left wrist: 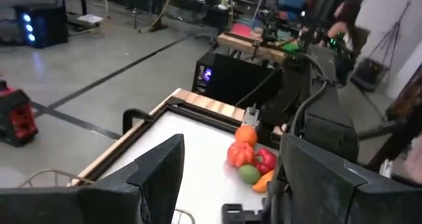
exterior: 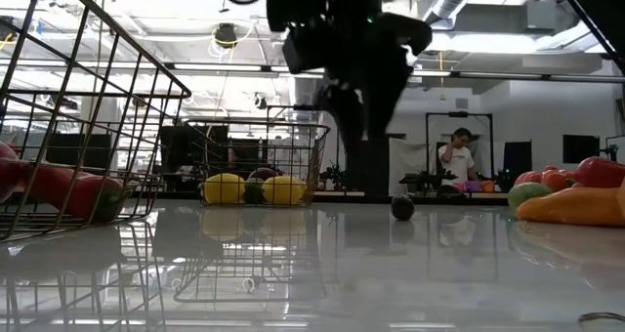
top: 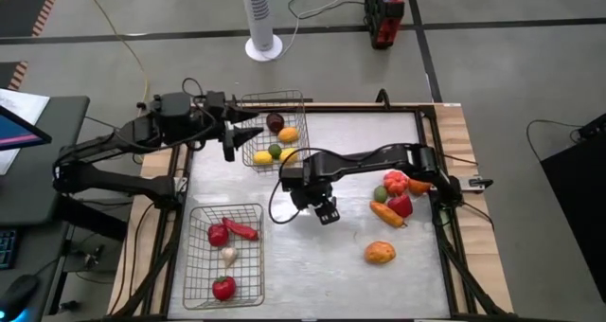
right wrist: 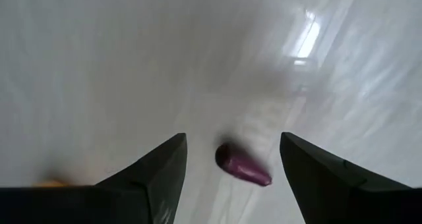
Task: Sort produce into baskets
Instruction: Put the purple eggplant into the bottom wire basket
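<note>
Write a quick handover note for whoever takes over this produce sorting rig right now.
Right end effector: open, mid-table above a small dark maroon piece, not yet gripped.
Left end effector: open, empty, waiting at the far basket.
Done: far basket holds yellow, green, orange and maroon pieces; near basket holds red pieces and a pale one.
Left: the maroon piece, the cluster at the table's right side, and the orange piece nearer the front.

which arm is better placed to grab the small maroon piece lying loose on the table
Right. The right gripper hangs open directly above the maroon piece, which lies between its fingers. The left gripper sits by the far basket.
</note>
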